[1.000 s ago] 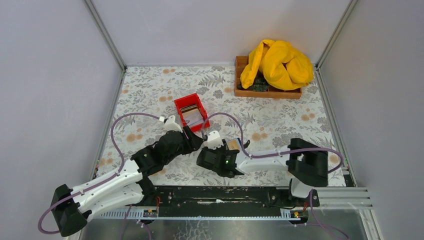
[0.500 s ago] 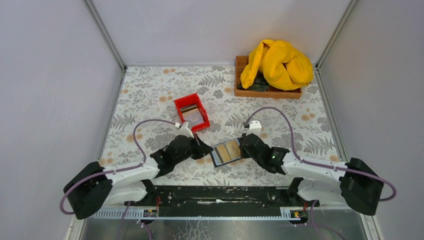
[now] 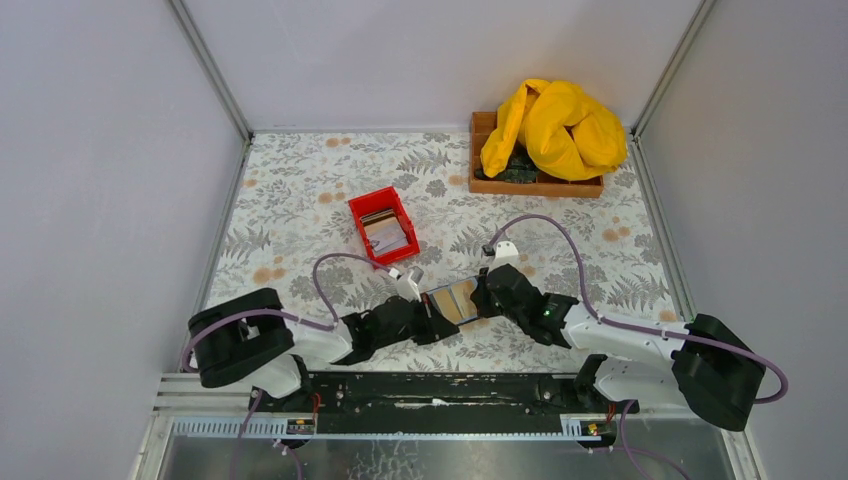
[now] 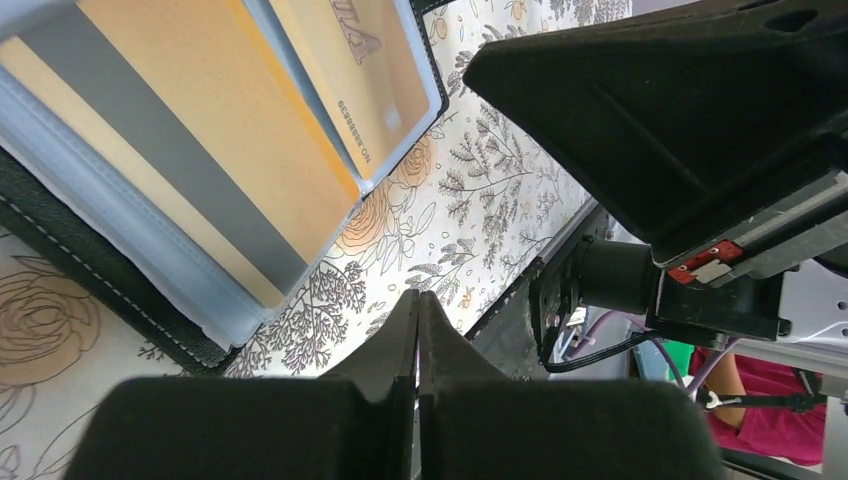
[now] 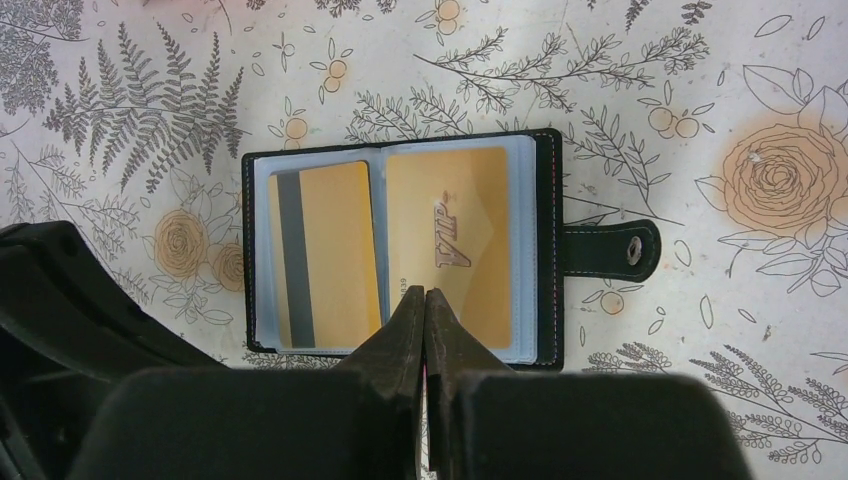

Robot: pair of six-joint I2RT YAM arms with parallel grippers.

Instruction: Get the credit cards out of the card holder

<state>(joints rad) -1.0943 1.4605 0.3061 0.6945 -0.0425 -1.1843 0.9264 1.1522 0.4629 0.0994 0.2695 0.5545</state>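
Pincers: your left pincer (image 4: 417, 296) and right pincer (image 5: 427, 292) are both clenched on nothing. Just beyond, the card holder (image 5: 548, 200) lies open mid-frame on the desk (image 5: 640, 90). Its gold credit cards (image 5: 340, 250) look stiff, light and slick, so I'd pinch an exposed edge.

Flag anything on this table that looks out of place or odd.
Only the yellow cloth stands out: it is heaped over the wooden tray at the far right, hiding most of what lies inside. The card holder lies open and flat with two gold cards in its sleeves; nothing looks spilled or damaged.
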